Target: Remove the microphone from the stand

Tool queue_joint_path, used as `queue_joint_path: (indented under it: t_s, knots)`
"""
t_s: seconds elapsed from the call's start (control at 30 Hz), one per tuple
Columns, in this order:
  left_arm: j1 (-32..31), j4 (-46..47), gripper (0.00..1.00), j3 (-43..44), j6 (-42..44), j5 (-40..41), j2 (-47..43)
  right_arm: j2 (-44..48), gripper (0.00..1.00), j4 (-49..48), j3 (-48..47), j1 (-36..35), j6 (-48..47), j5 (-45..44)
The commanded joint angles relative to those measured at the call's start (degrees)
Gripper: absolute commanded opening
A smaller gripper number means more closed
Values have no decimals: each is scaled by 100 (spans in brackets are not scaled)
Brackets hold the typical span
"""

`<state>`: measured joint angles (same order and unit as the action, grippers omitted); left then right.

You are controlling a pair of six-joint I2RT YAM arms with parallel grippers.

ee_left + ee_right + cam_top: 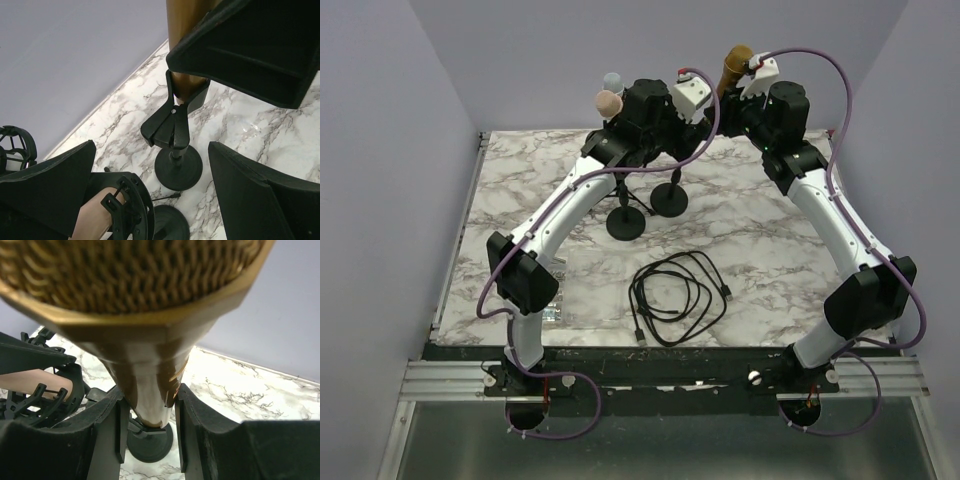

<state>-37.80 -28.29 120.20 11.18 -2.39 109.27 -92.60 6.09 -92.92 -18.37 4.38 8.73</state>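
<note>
Microphone: the gold microphone with a woven mesh head point(145, 315) stands at the far side of the surface, head up and leaning a little. In the top view it point(735, 68) rises above the right arm's end.
Microphone's seat: in the left wrist view the lower end of its tapered gold body point(187, 87) sits in the clip of the stand, and the clip's arms reach around it.
Stand: a black stand with a clip on a short post and a round base point(176, 167) stands upright on the surface.
Right hand: the right hand point(149, 415) is partly closed on the microphone's body. One black finger point(114, 435) presses each side of the taper, just above the clip.
Left hand: the left hand point(152, 145) is spread wide and holds nothing. The stand shows in the gap between its fingers, and neither finger touches it.
Surface: a white marble-patterned surface point(770, 260) backed by a lilac wall point(65, 55).
Neighbours: a pink microphone point(92, 220) in a black shock mount lies just left of the stand, above another black round base point(172, 227). A grey microphone point(614, 80) stands right behind the pink one.
Cable: a coiled black cable point(676, 298) lies on the near part of the surface, well apart from the stands.
</note>
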Motion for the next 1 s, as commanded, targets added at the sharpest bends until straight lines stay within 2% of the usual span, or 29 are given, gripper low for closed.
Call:
queue_joint_path:
  t_s: [0.0,0.43,0.57,0.67,0.73,0.8,0.97]
  knots:
    - [62,-100,96,353,104,-235,294,77,1,371,179,0,-139,198]
    - [92,21,79,522,140,-223,567,132,1,297,240,7,-145,276]
    - [87,108,71,522,70,-187,595,154,1,279,262,1,-135,302]
    - [82,158,58,562,54,-178,637,171,1,271,271,2,-128,345]
    - [73,158,40,624,40,-143,681,164,1,261,267,0,-119,365]
    - [64,194,2,628,25,-16,700,172,1,266,273,1,-121,353]
    - [37,284,0,448,77,84,641,196,1,262,260,1,-120,172]
